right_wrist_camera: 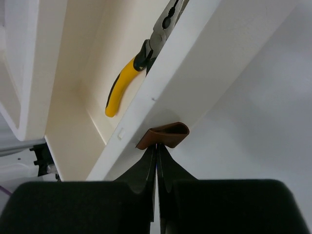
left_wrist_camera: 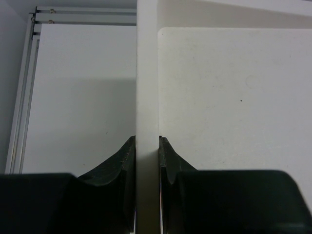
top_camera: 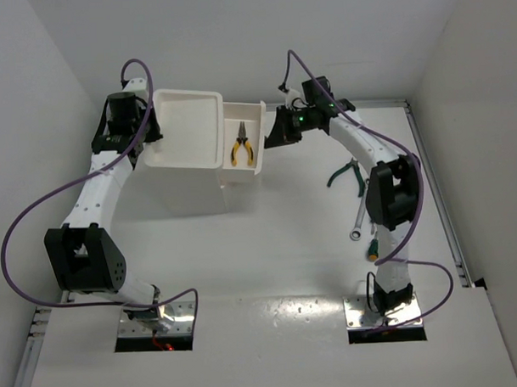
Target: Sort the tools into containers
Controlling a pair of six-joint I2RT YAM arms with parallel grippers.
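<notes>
The white cabinet's tray top (top_camera: 187, 98) stands at the back left. Its drawer (top_camera: 260, 147) is pulled out to the right. Yellow-and-black-handled pliers (top_camera: 242, 148) lie inside it, with a yellow handle (right_wrist_camera: 121, 87) showing in the right wrist view. My left gripper (top_camera: 154, 133) is shut on the tray's left rim (left_wrist_camera: 147, 73), one finger on each side. My right gripper (right_wrist_camera: 157, 145) is shut, its tips touching the underside of the drawer's dark red handle (right_wrist_camera: 165, 135). Green-handled pliers (top_camera: 346, 173), a silver wrench (top_camera: 359, 220) and a green-handled screwdriver (top_camera: 372, 245) lie by the right arm.
White walls close in the table on the left, back and right. A metal rail (top_camera: 437, 196) runs along the table's right edge. The right arm's elbow (top_camera: 390, 193) hangs over the loose tools and hides part of them.
</notes>
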